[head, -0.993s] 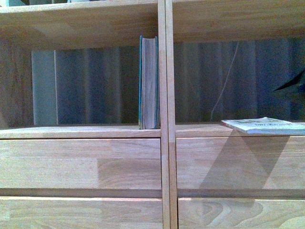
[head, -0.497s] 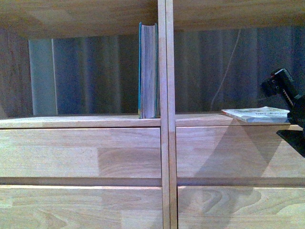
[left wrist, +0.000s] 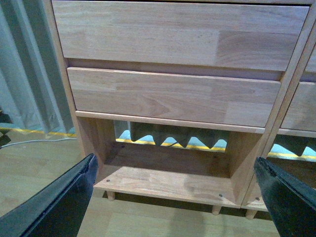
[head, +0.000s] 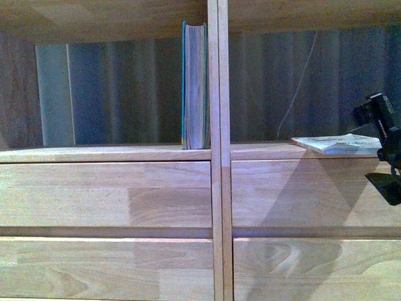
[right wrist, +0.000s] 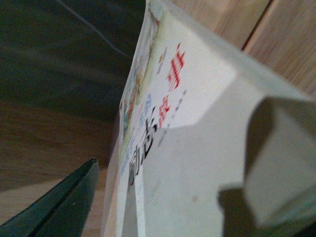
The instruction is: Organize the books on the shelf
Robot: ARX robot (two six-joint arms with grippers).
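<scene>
beside the right fingers, the shelf's right bay holds 1 flat white paperback, grip unclear; left bay, 1 upright teal hardback; left fingers wide.

Front view, light: you get a dim, blue-tinted picture; the shelf looks warm only on its upper boards.
Front view, shadow: a broad slanted shadow crosses the right drawer front below the white paperback.
Front view, sharpness: soft and grainy; the right gripper gives you only a dark silhouette at the edge.
Left wrist view: your brightest picture, evenly lit with crisp wood grain; the left gripper shows as two near-black wedges.
Right wrist view: dim and dark along one side; the paperback sits so close that its print blurs, and a hard-edged shadow, possibly a finger's, lies on the cover.
</scene>
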